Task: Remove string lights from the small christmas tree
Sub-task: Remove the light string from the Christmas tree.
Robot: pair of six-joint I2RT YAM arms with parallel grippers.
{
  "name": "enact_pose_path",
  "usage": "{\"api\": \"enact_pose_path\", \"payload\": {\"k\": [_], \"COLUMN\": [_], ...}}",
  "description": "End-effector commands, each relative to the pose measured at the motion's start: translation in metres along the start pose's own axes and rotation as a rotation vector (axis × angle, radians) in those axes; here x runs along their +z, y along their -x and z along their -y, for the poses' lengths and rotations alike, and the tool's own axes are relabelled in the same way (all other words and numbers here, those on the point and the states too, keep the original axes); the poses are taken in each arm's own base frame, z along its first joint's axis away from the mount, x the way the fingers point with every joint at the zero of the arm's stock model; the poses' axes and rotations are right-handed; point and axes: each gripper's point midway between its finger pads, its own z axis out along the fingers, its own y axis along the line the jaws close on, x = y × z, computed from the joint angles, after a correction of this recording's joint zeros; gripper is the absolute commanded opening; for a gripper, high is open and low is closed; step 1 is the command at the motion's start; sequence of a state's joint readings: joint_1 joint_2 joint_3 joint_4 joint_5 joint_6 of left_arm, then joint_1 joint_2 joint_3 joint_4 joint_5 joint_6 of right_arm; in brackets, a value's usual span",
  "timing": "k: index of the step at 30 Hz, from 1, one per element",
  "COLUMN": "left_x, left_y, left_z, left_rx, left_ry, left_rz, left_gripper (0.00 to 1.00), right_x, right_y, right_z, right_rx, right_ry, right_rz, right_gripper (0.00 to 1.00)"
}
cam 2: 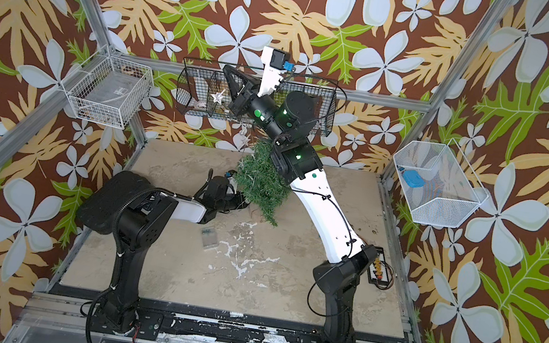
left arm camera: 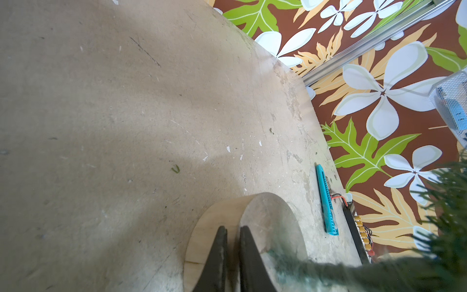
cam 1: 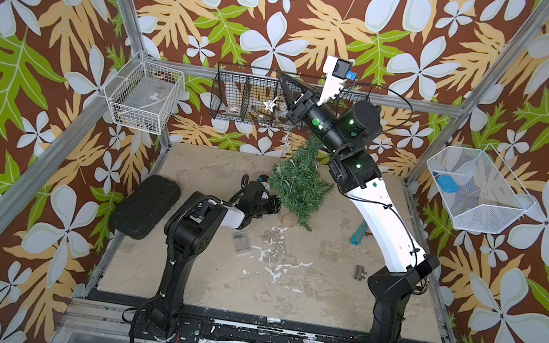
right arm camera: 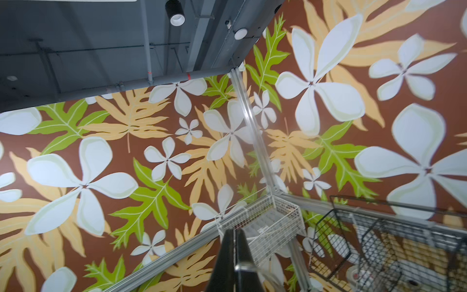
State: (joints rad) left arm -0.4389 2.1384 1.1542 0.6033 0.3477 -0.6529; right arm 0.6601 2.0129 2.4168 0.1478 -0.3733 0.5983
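Well, the small christmas tree (cam 1: 300,183) stands toward the back of the desk (cam 1: 212,281). Its tip sits under the right arm, so the crown is half hidden in both top views.

The right hand (right arm camera: 234,232) hangs high in front of the black wire basket (cam 1: 243,73) on the back wall. Its fingers are pressed together on a clear strand of the string lights (cam 1: 241,243). A few pale bulbs dangle below it toward the tree. The clear battery box (cam 2: 209,238) lies on the desk nearer the front, apart from the tree.

The left hand (left arm camera: 231,228) is down at the tree's round wooden base (left arm camera: 265,220), fingers almost together at its rim. Whether they nip anything I cannot tell.

A black oval pad (cam 1: 145,208) lies at the desk's left edge. A white wire basket (cam 1: 145,98) hangs on the left wall and a white mesh basket (cam 1: 476,191) on the right wall.

In a top view a grey pipe fitting (cam 1: 361,272) and a teal strip (cam 1: 359,235) show beside the right arm. In a top view that arm covers both, and a black connector board (cam 2: 378,267) shows at the desk's right edge. The left wrist view shows strip and board side by side.
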Motion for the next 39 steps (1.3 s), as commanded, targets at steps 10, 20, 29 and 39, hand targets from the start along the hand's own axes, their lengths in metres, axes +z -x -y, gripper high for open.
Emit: {"api": "enact_pose_path", "payload": {"k": [10, 20, 29, 39], "left_x": [-0.001, 0.001, 0.004, 0.002], "left_y": [-0.066, -0.071, -0.071, -0.069], "left_z": [-0.053, -0.065, -0.071, -0.082], "left_rx": [-0.065, -0.064, -0.061, -0.077], "left_ry": [0.256, 0.304, 0.328, 0.349], "left_rz": [-0.189, -0.209, -0.221, -0.222], "left_gripper": [0.13, 0.12, 0.12, 0.11], "right_x": [0.04, 0.017, -0.029, -0.073], "right_y": [-0.044, 0.04, 0.121, 0.17], "right_z": [-0.015, -0.047, -0.102, -0.127], "right_rx": [0.105, 0.101, 0.039, 0.011], "right_ry": [0.11, 0.147, 0.21, 0.251], "right_rz": [0.081, 0.321, 0.418, 0.419], "right_gripper": [0.0, 0.0, 0.0, 0.0]}}
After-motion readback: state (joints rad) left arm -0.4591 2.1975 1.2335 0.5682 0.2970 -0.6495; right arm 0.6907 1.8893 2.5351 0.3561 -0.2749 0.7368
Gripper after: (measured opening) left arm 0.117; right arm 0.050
